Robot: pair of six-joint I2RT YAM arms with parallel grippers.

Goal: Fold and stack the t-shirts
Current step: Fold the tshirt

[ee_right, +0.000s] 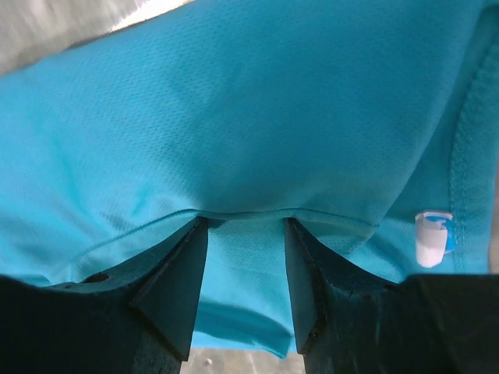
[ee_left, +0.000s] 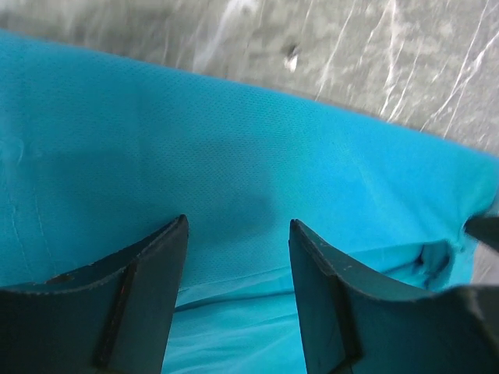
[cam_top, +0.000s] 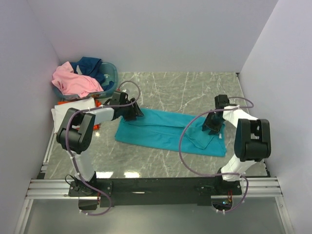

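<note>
A teal t-shirt [cam_top: 165, 130] lies folded into a long band across the middle of the table. My left gripper [cam_top: 132, 113] hangs over its far left corner, jaws open, with only flat teal cloth [ee_left: 234, 156] below the fingertips [ee_left: 178, 234]. My right gripper [cam_top: 213, 127] is down on the shirt's right end. It is open too, and its fingertips [ee_right: 199, 234] reach under a folded edge of the teal cloth [ee_right: 249, 117]. A pink t-shirt [cam_top: 75, 82] and a navy one [cam_top: 91, 64] are heaped in the basket. A white t-shirt [cam_top: 62, 111] and a bit of orange cloth [cam_top: 97, 103] lie at the left.
The oval blue-grey basket [cam_top: 113, 74] stands in the far left corner against the wall. White walls close in the table on three sides. A small white tag [ee_right: 433, 238] shows by the teal shirt's collar seam. Grey marbled tabletop [cam_top: 195, 87] lies behind the shirt.
</note>
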